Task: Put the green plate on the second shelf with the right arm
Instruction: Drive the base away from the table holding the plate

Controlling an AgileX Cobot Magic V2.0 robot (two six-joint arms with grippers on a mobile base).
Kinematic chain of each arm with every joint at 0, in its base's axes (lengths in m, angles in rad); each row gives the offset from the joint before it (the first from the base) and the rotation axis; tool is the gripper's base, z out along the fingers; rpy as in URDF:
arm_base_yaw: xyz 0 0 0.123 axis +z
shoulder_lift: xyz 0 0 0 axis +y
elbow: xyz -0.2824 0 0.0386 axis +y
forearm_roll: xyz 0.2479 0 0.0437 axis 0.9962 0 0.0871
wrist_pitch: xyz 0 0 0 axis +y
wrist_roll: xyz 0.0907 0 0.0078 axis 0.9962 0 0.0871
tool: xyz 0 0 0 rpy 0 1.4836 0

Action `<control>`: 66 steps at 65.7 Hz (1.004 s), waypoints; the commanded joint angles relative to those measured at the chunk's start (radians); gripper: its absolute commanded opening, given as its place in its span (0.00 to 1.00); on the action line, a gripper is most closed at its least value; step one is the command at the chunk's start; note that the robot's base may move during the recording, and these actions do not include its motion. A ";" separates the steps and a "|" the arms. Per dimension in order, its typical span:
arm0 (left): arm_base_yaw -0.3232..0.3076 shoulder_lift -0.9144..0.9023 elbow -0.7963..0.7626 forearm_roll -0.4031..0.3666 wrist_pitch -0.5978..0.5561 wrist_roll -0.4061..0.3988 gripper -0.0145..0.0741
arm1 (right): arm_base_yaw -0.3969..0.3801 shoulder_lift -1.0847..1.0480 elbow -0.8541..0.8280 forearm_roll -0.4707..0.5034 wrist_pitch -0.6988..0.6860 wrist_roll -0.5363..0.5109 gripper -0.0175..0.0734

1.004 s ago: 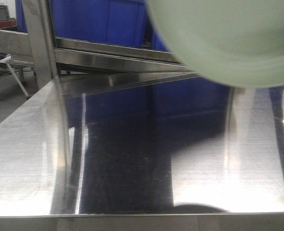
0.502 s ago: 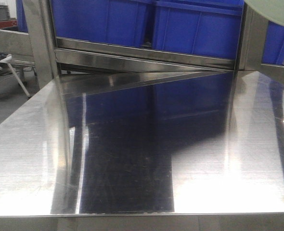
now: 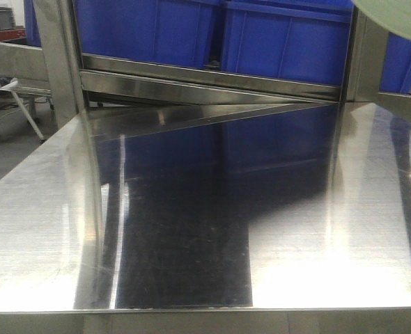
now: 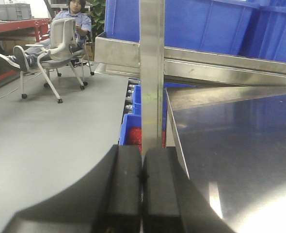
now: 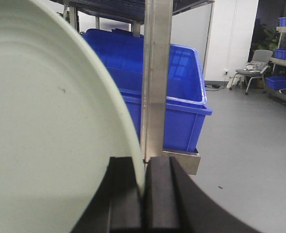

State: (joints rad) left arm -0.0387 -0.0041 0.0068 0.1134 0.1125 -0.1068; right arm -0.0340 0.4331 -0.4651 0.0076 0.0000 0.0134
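Your right gripper (image 5: 144, 180) pinches the rim of the green plate (image 5: 51, 131) between its two black fingers, closed down to the rim's thickness. The plate stands on edge, just left of a steel post (image 5: 155, 73), with a blue bin (image 5: 174, 102) behind it (the front view shows only its edge, top right, above the steel table (image 3: 191, 229)). Your left gripper (image 4: 142, 179) has its fingers pressed together, holding nothing, beside the table's left edge.

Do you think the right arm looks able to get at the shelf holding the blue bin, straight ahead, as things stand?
Probably not directly: the right gripper, shut on the green plate, faces a steel upright, and the blue bin fills the shelf behind it.
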 commanded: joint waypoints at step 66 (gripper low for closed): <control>0.002 -0.019 0.041 -0.001 -0.090 -0.003 0.31 | -0.008 0.003 -0.033 0.007 -0.116 0.008 0.22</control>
State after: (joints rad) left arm -0.0366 -0.0041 0.0068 0.1134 0.1125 -0.1068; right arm -0.0340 0.4331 -0.4651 0.0076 0.0000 0.0152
